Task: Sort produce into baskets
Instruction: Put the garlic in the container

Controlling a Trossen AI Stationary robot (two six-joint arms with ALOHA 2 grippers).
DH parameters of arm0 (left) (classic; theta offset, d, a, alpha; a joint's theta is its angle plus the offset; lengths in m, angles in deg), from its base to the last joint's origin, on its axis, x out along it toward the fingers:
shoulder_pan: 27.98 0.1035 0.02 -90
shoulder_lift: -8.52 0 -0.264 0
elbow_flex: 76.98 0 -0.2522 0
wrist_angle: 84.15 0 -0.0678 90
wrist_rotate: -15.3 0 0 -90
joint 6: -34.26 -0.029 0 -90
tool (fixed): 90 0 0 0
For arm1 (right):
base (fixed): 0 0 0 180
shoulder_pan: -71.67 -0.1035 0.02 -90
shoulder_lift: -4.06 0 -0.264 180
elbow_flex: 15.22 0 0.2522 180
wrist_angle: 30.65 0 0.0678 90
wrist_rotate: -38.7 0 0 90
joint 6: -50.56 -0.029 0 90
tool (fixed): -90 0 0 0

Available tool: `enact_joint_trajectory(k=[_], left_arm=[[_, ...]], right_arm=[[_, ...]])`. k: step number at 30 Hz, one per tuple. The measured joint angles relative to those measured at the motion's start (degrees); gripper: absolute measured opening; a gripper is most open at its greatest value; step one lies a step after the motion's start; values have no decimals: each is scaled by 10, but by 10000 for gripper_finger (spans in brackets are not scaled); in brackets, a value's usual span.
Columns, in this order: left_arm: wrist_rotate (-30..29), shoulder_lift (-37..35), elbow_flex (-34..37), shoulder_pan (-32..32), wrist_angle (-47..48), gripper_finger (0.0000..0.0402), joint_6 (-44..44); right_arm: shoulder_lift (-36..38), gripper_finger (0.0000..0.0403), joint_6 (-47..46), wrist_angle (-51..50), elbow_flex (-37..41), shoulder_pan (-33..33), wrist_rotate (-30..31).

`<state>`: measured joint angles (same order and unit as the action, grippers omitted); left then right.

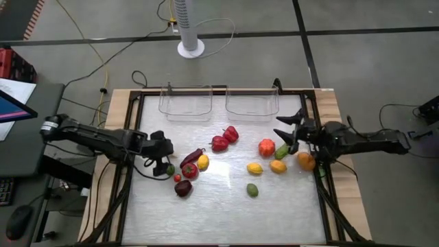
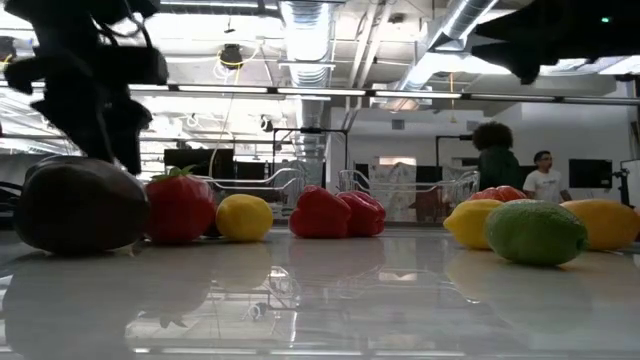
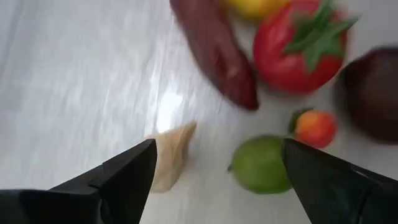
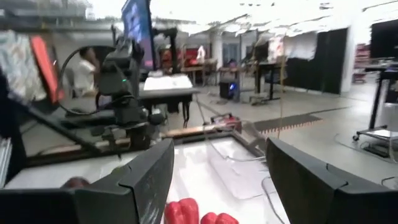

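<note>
Nothing sorted yet — both baskets (image 1: 186,104) sit empty at the surface's far edge, all produce (image 1: 219,143) loose mid-surface, the left tool (image 1: 162,165) spread wide over a lime (image 3: 261,165), the right tool (image 1: 288,134) raised, released, empty.

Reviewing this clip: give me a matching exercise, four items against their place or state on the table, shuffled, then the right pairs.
1. left tool
2. right tool
3. two clear baskets
4. lone lime

A. empty, at the table's far edge
B. open over a small lime
C. apart from the other produce, nearest the front edge
D. open, raised near the right rail

Pairs: 1-B, 2-D, 3-A, 4-C
</note>
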<state>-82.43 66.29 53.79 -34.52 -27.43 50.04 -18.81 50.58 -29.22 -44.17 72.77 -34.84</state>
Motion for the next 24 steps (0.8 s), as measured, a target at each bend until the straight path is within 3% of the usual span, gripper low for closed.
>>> enact_joint_trajectory(k=[4, 10, 15, 24], left_arm=[[8, 47, 0, 26, -4, 325, -4], [10, 116, -25, 64, 9, 289, -3], [10, 165, -83, 68, 68, 265, -31], [-15, 225, -119, 67, 123, 259, -181]], right_arm=[[-80, 281, -9, 8, -41, 49, -68], [-162, 281, -10, 10, -102, 93, -120], [-186, 281, -9, 35, -123, 94, -143], [-199, 281, -6, 34, -123, 66, -152]])
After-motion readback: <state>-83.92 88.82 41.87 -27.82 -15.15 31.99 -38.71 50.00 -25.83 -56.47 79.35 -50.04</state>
